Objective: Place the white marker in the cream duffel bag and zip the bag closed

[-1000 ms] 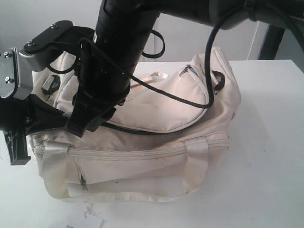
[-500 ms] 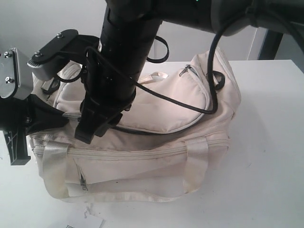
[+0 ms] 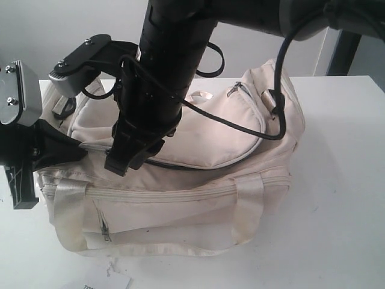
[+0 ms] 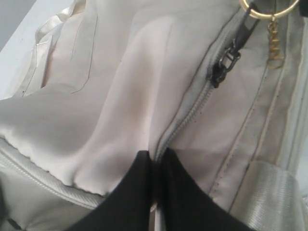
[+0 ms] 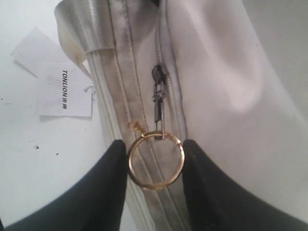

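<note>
The white marker shows in no view; probably it is inside the cream duffel bag (image 3: 198, 201) on the table (image 3: 349, 211). Zipping is unfinished: the exterior view shows the top zip (image 3: 180, 167) gaping toward the right. Only the wrist views show the grips. The right gripper (image 5: 155, 147) clamps the zip's gold ring (image 5: 155, 186), and the left gripper (image 4: 156, 159) pinches bag fabric at the left end.

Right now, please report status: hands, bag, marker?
Left hand pinches bag fabric. Right hand grips zip ring. Marker not seen. Black cable hangs across bag.
</note>
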Robot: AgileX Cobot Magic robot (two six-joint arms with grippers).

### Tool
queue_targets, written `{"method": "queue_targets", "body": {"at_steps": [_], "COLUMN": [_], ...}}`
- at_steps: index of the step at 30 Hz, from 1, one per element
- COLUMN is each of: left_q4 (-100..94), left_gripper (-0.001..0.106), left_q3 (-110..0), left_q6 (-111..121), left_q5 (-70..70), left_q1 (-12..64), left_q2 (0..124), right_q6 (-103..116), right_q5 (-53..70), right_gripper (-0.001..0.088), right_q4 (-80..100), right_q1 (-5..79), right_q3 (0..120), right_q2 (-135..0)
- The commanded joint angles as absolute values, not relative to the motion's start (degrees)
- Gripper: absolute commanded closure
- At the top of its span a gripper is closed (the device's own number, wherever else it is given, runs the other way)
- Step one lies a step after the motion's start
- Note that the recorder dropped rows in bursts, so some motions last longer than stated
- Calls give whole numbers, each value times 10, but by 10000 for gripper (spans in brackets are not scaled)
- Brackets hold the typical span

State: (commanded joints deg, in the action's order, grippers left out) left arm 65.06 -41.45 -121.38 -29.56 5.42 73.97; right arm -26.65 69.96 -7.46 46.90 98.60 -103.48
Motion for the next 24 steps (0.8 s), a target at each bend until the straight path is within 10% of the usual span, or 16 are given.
{"method": "queue_targets", "body": {"at_steps": [24], "left_q4": [651], "left_gripper": [1053], "left_q3": [-415], "left_q6": [-1214], "left_q5": [-294], "left_q1": [54], "left_q2": [740], "right_q6": [-267], "right_q5": [700], "right_gripper": [868], "right_q4": [-75], "right_q1": [456], "right_q3": [986], "right_q2": [-1035]}}
